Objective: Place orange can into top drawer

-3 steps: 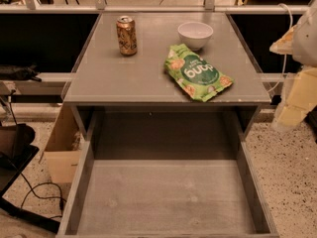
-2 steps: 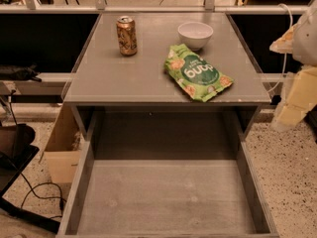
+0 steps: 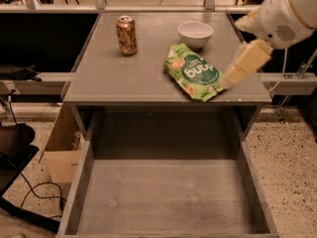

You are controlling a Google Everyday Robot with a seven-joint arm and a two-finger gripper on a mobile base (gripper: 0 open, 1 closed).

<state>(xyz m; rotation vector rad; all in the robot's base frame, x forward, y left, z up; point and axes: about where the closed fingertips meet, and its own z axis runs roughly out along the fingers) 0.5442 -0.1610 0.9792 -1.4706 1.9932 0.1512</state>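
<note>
The orange can point(image 3: 126, 35) stands upright on the grey table top point(image 3: 124, 78), at the back left. The top drawer point(image 3: 163, 197) is pulled out wide below the table's front edge, and nothing lies on its flat bottom. My arm reaches in from the upper right. The gripper point(image 3: 243, 63), a cream-coloured piece, hangs over the table's right side, just right of the green snack bag point(image 3: 193, 72). It is far to the right of the can and holds nothing that I can see.
A white bowl point(image 3: 195, 33) stands at the back of the table, right of centre. A cardboard box point(image 3: 62, 148) sits on the floor left of the drawer, with dark cables and a black object beside it. Metal rails run behind and beside the table.
My arm has swung in from the right edge of the view toward the table. The gripper now hangs over the table's right side beside the snack bag. The can, bowl and bag have not moved.
</note>
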